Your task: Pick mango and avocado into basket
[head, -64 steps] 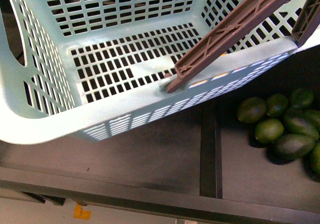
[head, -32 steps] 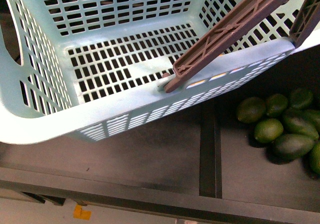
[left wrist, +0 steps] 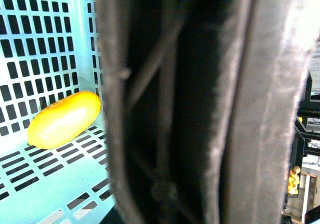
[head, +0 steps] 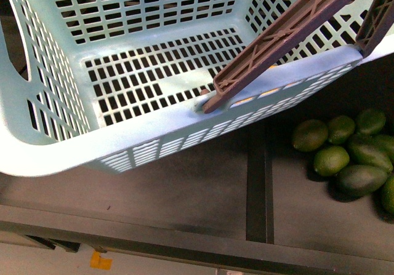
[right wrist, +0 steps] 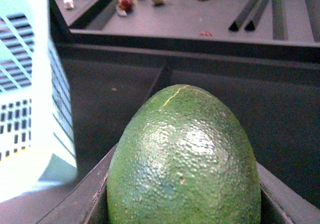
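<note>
1. Front view first: even light from overhead. The basket (head: 154, 127) rim is pale, nearly washed out, yet its slots read crisp.
2. The dark table (head: 184, 183) swallows the light, and a soft shadow pools under the basket's near wall.
3. Over on the right, the green fruits (head: 332, 159) carry small soft highlights, with deep shadow between them.
4. Left wrist view: the gripper finger fills most of the frame, dim and heavily blurred, far too close for focus.
5. The mango (left wrist: 64, 120) glows bright with a glossy sheen and slightly soft edges.
6. Right wrist view: the avocado (right wrist: 185, 159) is sharp, its pebbled skin clear, with white glare mid-surface. The basket there is blown out and smeared, and the far background is hazy.
</note>
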`<action>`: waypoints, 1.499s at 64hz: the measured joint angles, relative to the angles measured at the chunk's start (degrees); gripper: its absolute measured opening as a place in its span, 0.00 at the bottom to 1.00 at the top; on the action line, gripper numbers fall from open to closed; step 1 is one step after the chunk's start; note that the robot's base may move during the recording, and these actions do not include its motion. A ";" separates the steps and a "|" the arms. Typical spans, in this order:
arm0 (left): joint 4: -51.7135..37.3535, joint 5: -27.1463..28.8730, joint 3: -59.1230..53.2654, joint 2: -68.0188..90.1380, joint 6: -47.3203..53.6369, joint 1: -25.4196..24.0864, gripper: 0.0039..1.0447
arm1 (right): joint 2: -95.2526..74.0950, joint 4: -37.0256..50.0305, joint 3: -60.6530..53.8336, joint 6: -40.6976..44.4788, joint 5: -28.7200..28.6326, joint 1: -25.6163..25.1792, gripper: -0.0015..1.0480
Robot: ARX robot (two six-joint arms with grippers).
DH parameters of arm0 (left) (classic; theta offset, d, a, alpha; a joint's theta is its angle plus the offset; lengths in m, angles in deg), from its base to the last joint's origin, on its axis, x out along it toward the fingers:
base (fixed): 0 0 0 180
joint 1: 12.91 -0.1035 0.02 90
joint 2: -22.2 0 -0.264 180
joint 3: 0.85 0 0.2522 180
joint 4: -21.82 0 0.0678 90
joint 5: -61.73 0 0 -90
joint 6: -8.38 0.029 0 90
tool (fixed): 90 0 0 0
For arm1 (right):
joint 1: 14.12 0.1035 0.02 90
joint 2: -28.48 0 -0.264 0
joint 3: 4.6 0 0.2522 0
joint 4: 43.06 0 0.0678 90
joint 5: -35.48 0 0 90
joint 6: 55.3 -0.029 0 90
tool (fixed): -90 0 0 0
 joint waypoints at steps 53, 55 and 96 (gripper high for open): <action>0.00 0.00 0.00 -0.02 -0.02 -0.02 0.13 | -13.64 3.19 15.80 -9.22 28.44 41.55 0.60; 0.00 -0.13 0.00 -0.02 -0.02 -0.02 0.13 | -13.70 2.97 15.80 -9.16 28.76 41.64 0.65; 0.00 0.02 0.00 0.00 0.04 -0.11 0.13 | 7.45 15.76 -5.33 -7.32 46.12 33.48 0.54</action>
